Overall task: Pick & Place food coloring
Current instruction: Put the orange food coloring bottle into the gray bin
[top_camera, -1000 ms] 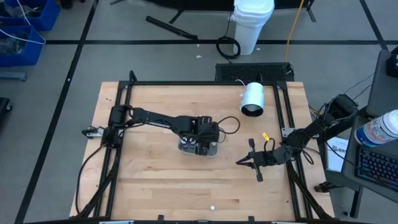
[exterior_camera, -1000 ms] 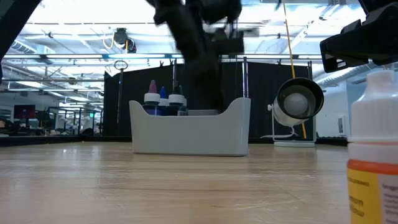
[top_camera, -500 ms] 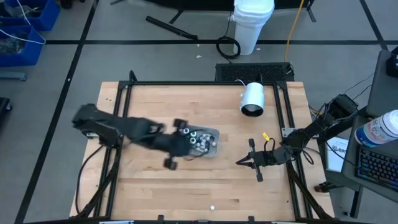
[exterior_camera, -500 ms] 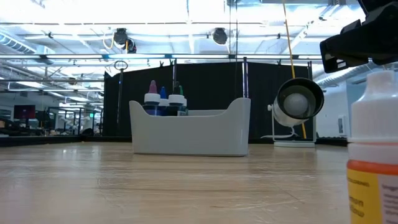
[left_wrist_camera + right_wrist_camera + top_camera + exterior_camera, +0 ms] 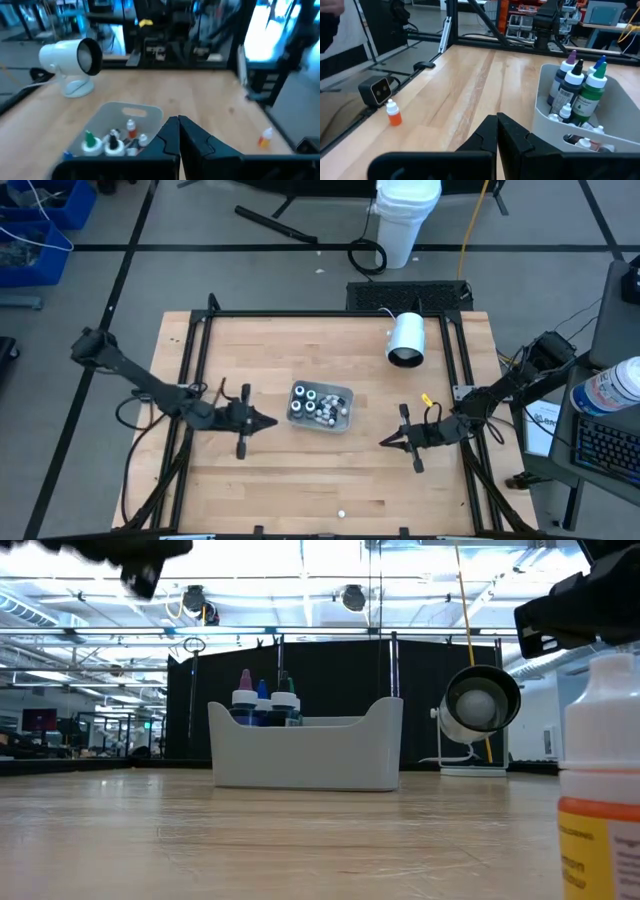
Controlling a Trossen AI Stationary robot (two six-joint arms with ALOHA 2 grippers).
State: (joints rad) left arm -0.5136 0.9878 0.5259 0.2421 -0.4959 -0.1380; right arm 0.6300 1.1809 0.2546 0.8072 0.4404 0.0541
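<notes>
High view: wooden table; grey floor around.

Food coloring bottles upright in tray

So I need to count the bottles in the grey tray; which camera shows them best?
The right wrist view: the bottles stand close and separate. The high view shows only cap dots, the low view just tops, the left wrist view a blurred few.

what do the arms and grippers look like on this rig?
Both arms are slim, black, jointed links with black cables trailing to the table frame. Left gripper and right gripper each end in two dark, tapered, wedge-shaped fingers. The right arm has a yellow tag near its gripper.
</notes>
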